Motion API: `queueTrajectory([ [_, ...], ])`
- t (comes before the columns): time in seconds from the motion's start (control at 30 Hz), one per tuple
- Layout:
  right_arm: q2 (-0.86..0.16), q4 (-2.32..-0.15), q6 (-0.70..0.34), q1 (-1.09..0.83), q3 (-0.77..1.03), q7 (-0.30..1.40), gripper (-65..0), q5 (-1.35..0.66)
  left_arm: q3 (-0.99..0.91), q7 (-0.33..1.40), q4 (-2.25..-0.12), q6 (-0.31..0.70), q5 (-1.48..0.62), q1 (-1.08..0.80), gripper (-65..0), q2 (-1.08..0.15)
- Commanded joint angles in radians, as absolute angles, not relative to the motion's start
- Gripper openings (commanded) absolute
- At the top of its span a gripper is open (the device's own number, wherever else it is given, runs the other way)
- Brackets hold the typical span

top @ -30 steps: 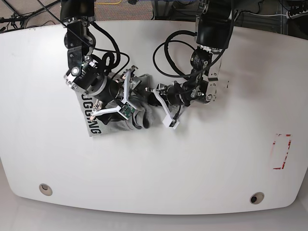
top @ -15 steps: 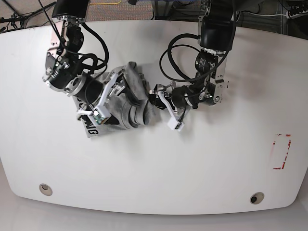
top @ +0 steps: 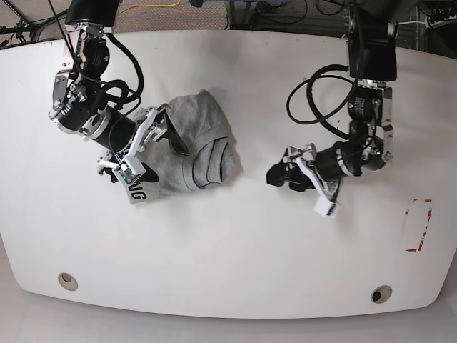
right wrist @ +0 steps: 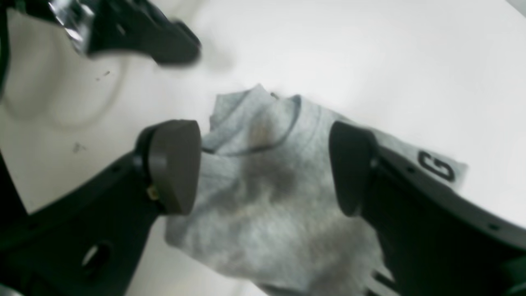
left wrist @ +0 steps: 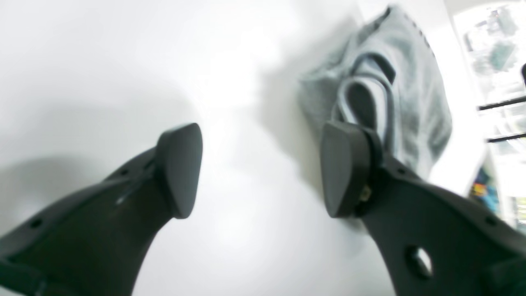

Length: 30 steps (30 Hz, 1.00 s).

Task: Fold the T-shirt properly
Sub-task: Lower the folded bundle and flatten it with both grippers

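The grey T-shirt lies in a crumpled, folded bundle on the white table, left of centre, with black letters showing at its lower left corner. My right gripper hovers open over the bundle. In the right wrist view, the right gripper has its pads either side of the T-shirt without touching the cloth. My left gripper stands open to the right of the T-shirt, apart from it. In the left wrist view, the left gripper holds nothing, and the T-shirt lies beyond its right finger.
A red-outlined rectangle is marked near the table's right edge. Two round holes sit near the front edge. Cables and equipment crowd the floor behind the table's far edge.
My left gripper has opened, let go of the T-shirt and pulled away to the right. My right arm has drawn back to the left, staying open. The bundle has settled on the table.
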<state>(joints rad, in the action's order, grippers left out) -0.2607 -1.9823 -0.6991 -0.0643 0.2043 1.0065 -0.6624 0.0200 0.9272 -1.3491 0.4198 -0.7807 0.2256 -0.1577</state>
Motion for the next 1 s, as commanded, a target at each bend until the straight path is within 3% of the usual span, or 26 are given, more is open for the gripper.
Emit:
queueTrajectory([
  [0.0, -0.295, -1.995, -0.698, -0.038, 0.214, 0.978, -18.4, -0.605, 0.013, 0.908, -1.405, 0.426, -0.814, 0.26, -26.2, -0.188],
  [0.17, -0.302, -1.969, -0.698, 0.031, 0.216, 0.977, -20.9, -0.424, 0.097, 0.909, -1.472, 0.426, -0.811, 0.266, -26.5, -0.185],
  [0.33, -0.286, -1.863, -0.698, 0.114, 0.214, 0.935, -37.9, -0.249, 0.245, 0.906, -1.495, 0.426, -0.805, 0.269, -27.1, -0.147],
  [0.4, -0.288, -1.794, -0.698, 0.145, 0.214, 0.892, -45.8, -0.205, 0.286, 0.905, -1.5, 0.426, -0.776, 0.269, -30.3, -0.119],
  [0.47, -0.291, -1.689, -0.698, 0.183, 0.214, 0.834, -53.9, -0.173, 0.335, 0.892, -1.514, 0.426, -0.7, 0.269, -38.6, -0.074],
  [0.53, -0.291, -1.604, -0.698, 0.219, 0.214, 0.799, -57.9, -0.154, 0.375, 0.863, -1.52, 0.426, -0.627, 0.263, -46.5, -0.039],
  [0.73, -0.291, -1.395, -0.698, 0.289, 0.214, 0.733, -58.7, -0.124, 0.453, 0.811, -1.532, 0.423, -0.429, 0.219, -62.6, 0.033],
  [0.97, -0.294, -1.287, -0.698, 0.291, 0.214, 0.604, -58.7, -0.102, 0.478, 0.811, -1.541, 0.423, -0.329, 0.14, -62.1, 0.074],
])
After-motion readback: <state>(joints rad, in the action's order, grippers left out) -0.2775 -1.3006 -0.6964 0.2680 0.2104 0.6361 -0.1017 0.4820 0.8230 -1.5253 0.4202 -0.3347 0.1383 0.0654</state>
